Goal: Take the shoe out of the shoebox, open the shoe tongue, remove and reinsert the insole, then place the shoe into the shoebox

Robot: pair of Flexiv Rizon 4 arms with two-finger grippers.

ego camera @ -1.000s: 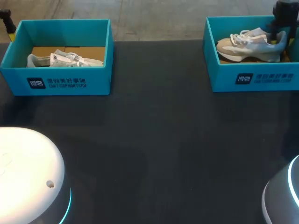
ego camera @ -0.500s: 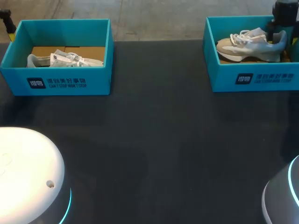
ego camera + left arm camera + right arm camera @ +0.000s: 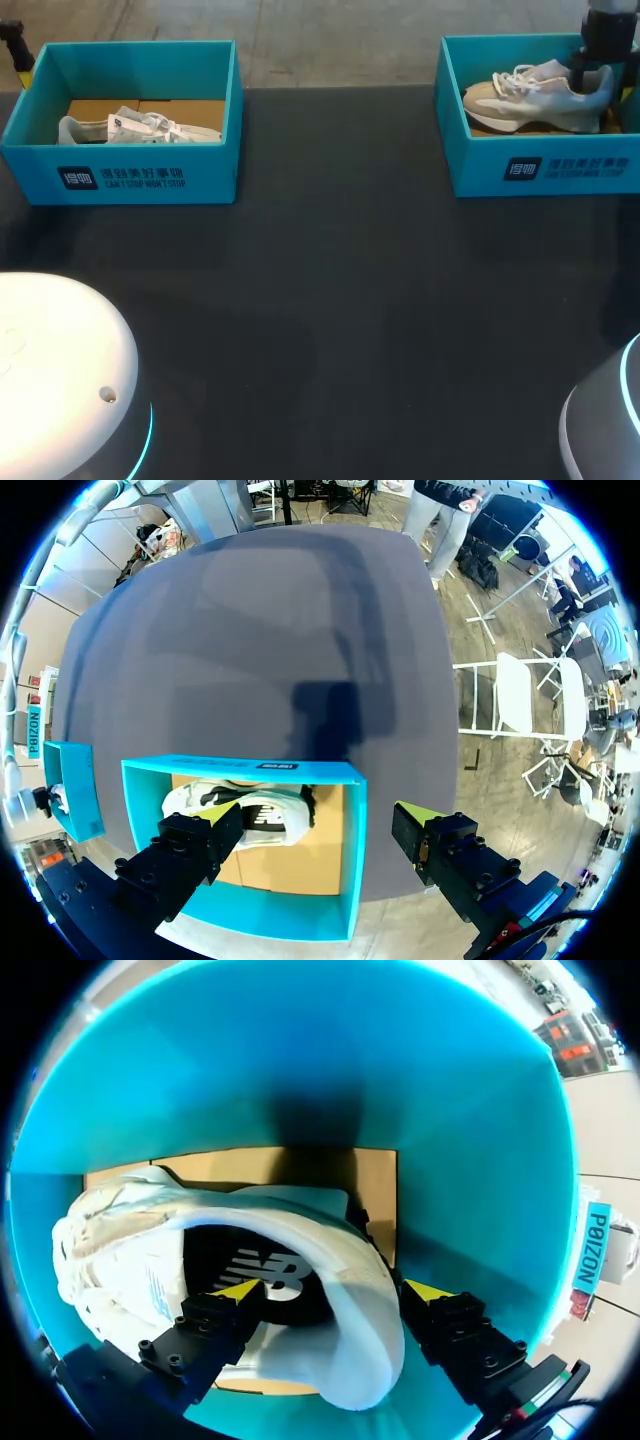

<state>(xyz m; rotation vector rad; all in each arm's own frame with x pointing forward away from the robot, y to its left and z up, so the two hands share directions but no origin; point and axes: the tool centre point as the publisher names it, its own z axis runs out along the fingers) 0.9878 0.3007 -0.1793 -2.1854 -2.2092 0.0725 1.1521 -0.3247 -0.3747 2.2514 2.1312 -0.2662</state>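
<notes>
On your left, the left shoebox (image 3: 150, 175) sits at the far corner of the worktop (image 3: 330, 300), with a pale left shoe (image 3: 140, 127) upright on its sole inside. Your left pincer (image 3: 312, 820) hangs above that box with its fingers spread wide and nothing between them. It has no part in the step in hand, so leave it there.

Across the bare middle of the worktop stands the right shoebox (image 3: 540, 170). The right shoe (image 3: 535, 95) is upright on its sole inside it, toe towards the centre and heel near the box's outer wall. That is the shoe to lift out.

Your right pincer (image 3: 335, 1289) is down at the heel. It is spread, with one finger inside the shoe's opening over the insole (image 3: 265, 1265) and the other outside the heel. Only the outer finger looks close to the collar, so it has no grip yet.

Close squarely on the heel wall until both tips bear on it. Then lift straight up so the toe clears the box wall, and swing inward only after that. If you lift too early, the shoe will likely tip and drag the box.
</notes>
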